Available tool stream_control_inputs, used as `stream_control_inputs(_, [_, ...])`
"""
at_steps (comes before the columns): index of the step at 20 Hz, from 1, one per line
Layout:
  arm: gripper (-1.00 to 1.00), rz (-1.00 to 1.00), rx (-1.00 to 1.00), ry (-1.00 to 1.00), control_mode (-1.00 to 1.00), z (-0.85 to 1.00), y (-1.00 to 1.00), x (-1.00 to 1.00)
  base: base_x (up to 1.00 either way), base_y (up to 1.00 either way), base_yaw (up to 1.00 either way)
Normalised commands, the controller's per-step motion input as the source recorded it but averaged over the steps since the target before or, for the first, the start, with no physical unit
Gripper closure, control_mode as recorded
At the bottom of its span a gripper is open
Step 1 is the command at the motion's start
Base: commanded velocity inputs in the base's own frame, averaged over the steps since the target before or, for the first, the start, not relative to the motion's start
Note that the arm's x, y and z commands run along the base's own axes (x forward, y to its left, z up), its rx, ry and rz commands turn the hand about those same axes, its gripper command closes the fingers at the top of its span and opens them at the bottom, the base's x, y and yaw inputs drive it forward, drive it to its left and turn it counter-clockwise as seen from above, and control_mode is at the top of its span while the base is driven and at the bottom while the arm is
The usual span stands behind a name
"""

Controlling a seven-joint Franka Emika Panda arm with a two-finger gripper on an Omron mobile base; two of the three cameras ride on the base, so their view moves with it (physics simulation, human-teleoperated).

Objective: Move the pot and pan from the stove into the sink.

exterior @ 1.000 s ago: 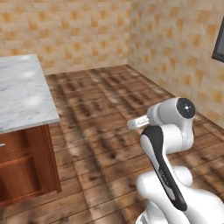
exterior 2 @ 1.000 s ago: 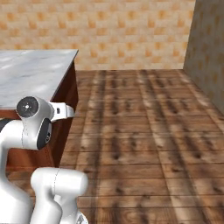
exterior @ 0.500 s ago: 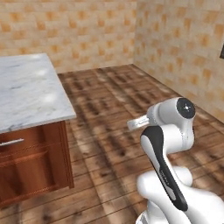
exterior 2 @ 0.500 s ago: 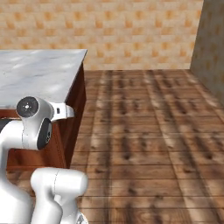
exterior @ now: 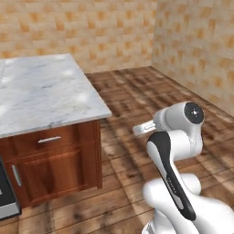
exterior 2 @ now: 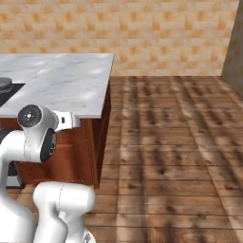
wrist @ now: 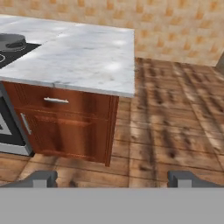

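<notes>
Standing well apart on either side of the hand view's lower edge, the two dark fingertips (wrist: 41, 178) showed the pincer (wrist: 114, 179) spread wide and holding nothing. It pointed toward the corner of a wooden cabinet (wrist: 70, 127) topped by a white marble tabletop (wrist: 92, 57), with plank floor (wrist: 175, 113) running off to the right. At the far left of that view, the pan (wrist: 11, 42) sat as a dark round shape on the black stove (wrist: 9, 56), whose steel front (wrist: 6, 127) met the cabinet's side. In the right base view the pan (exterior 2: 5, 84) lay on the stove (exterior 2: 5, 95) at the left edge, beyond the white arm (exterior 2: 38, 137). From the left base view, the tabletop (exterior: 41, 91) and cabinet drawer (exterior: 48, 140) stood left of the arm (exterior: 176, 137).
</notes>
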Motion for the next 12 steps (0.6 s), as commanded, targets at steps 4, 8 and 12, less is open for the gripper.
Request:
stream_control_inputs(4, [-1.0, 0.0, 0.0, 0.0, 1.0, 0.0, 0.0, 0.0, -0.02, 0.78, 0.07])
stream_control_inputs(8, [-1.0, 0.0, 0.0, 0.0, 1.0, 0.0, 0.0, 0.0, -0.01, 0.8, 0.07])
stream_control_inputs(12, [-1.0, 0.0, 0.0, 0.0, 1.0, 0.0, 0.0, 0.0, 0.0, 0.77, 0.04])
